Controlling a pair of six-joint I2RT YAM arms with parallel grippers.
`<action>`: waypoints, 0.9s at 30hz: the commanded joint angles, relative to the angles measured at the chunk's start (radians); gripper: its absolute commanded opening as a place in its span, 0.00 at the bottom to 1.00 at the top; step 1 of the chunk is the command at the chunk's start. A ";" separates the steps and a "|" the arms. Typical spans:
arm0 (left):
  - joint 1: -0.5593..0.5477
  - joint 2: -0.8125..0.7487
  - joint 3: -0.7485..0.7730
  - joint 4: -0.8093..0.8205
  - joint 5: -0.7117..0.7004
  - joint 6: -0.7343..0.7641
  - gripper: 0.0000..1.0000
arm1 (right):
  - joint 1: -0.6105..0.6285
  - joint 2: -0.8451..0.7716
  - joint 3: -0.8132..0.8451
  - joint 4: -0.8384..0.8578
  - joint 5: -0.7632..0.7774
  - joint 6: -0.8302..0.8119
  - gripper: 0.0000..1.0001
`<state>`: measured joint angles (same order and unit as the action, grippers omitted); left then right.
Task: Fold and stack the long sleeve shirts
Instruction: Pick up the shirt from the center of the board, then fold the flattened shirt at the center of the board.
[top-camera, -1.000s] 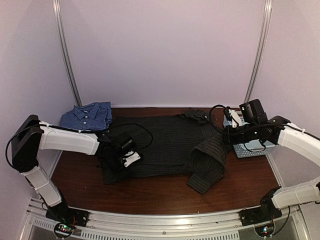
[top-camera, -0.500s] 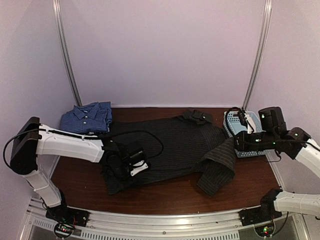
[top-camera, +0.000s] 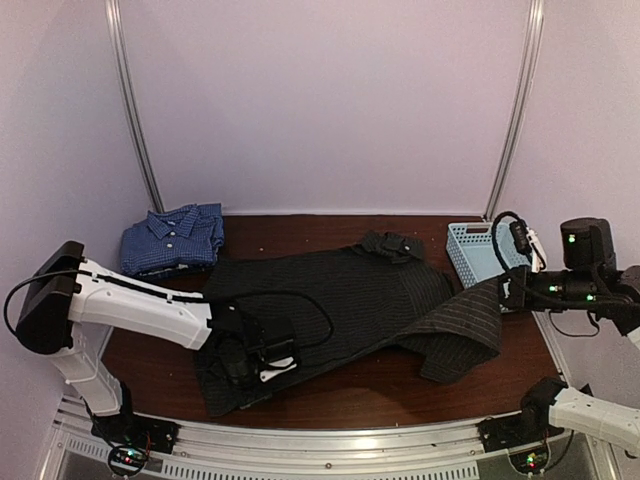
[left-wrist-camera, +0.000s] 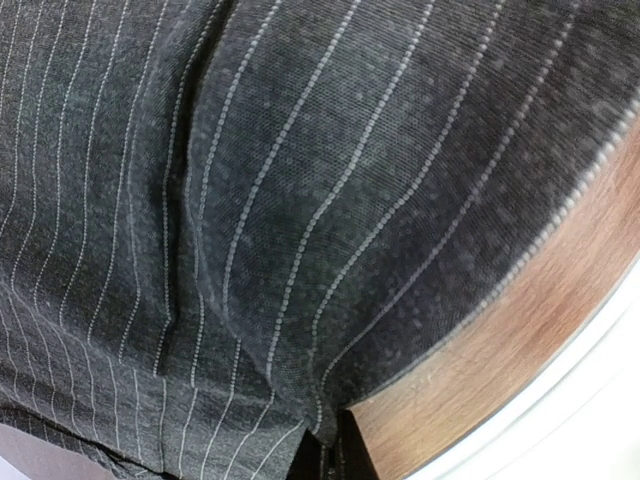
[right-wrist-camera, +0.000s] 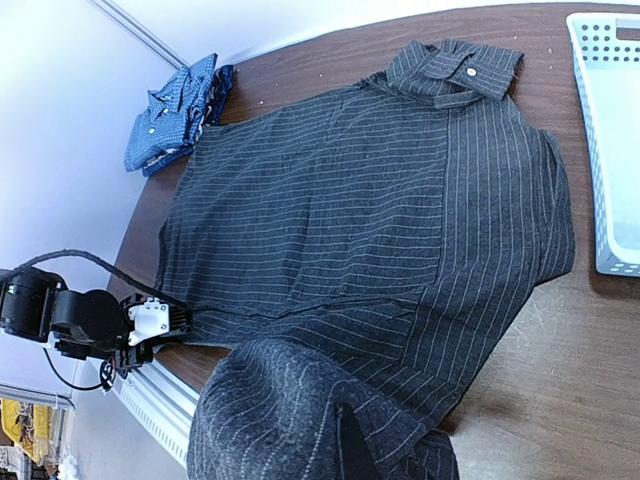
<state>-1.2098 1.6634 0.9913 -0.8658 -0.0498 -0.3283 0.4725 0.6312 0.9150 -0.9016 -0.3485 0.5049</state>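
While the black shirt (top-camera: 340, 295) lies spread across the table (top-camera: 350, 385), the left jaws pinch its near edge and the right jaws clench its raised sleeve (top-camera: 470, 325); the blue shirt (top-camera: 172, 238) sits folded far left.

The dark brown wooden surface (top-camera: 340, 392) carries a black pinstriped shirt (top-camera: 340, 295) spread across its middle, collar toward the back. A folded blue checked shirt (top-camera: 172, 238) sits in the far left corner, a light blue basket (top-camera: 468, 252) at the far right.
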 joint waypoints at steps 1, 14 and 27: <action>-0.004 0.020 0.026 -0.032 0.020 0.015 0.00 | -0.003 0.035 0.055 -0.016 0.061 -0.006 0.00; 0.095 0.073 0.171 -0.056 0.005 0.158 0.03 | -0.020 0.357 0.178 0.101 0.192 -0.135 0.00; 0.130 0.078 0.150 -0.019 -0.015 0.183 0.38 | -0.156 0.587 0.284 0.205 0.072 -0.236 0.00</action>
<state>-1.0843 1.7294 1.1400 -0.8978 -0.0486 -0.1612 0.3458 1.1873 1.1538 -0.7609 -0.2367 0.3065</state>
